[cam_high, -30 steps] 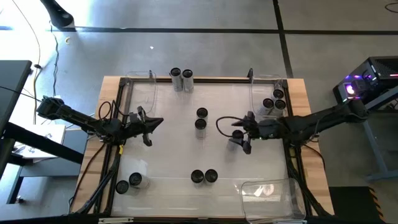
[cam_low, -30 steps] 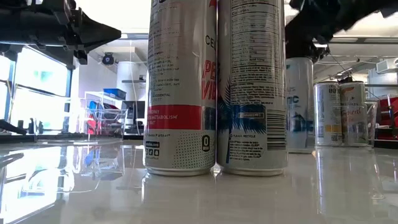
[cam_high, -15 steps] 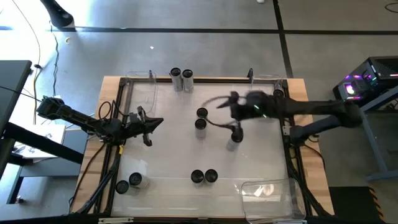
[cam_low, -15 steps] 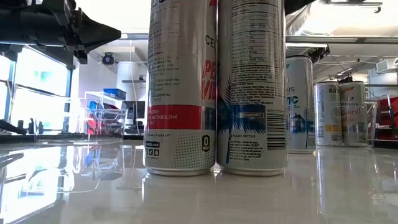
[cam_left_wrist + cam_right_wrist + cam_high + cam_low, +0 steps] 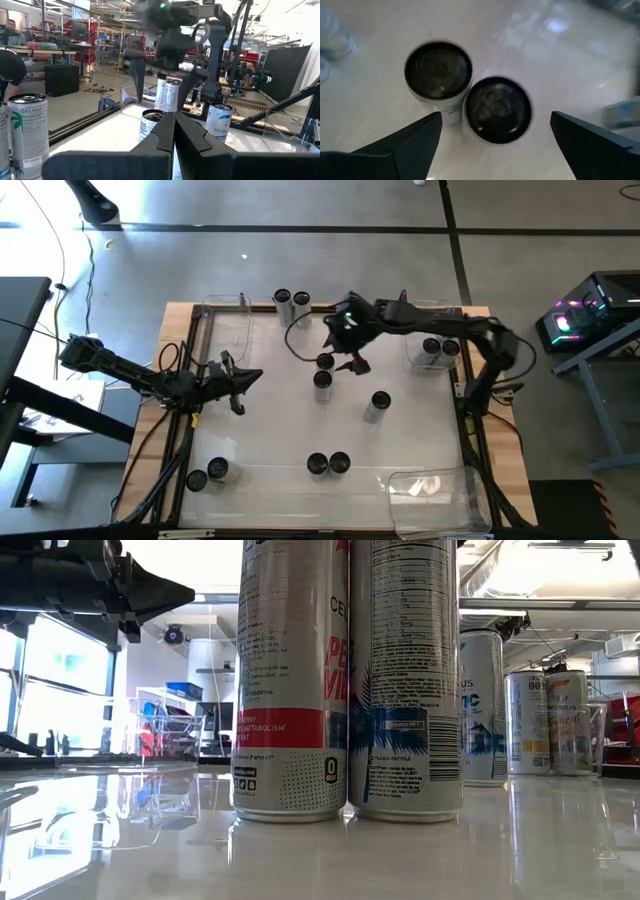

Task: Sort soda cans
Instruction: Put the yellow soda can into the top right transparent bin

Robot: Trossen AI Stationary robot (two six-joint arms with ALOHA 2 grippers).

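Observation:
Several soda cans with dark tops stand upright on the white table. My right gripper (image 5: 347,352) is open and hovers over a pair of cans (image 5: 323,371) in the middle. The right wrist view looks down on their tops (image 5: 438,67) (image 5: 497,107), with one finger (image 5: 415,137) on each side, above them. One single can (image 5: 378,403) stands alone to the right of the pair. My left gripper (image 5: 246,378) is shut and empty and waits over the table's left side; its fingers (image 5: 174,125) meet.
Two cans (image 5: 292,301) stand at the far edge and two (image 5: 328,464) near the near edge. Clear bins sit at the corners: the far right one (image 5: 412,325) holds cans (image 5: 440,347), and the near left one (image 5: 232,448) holds two (image 5: 207,474). The near right bin (image 5: 440,498) and the far left bin (image 5: 228,320) also show.
My right gripper has moved away from the single can right of centre and swung toward the table's far left, and now hangs over the middle pair of cans. The single can stays upright where it was. The left arm has kept still.

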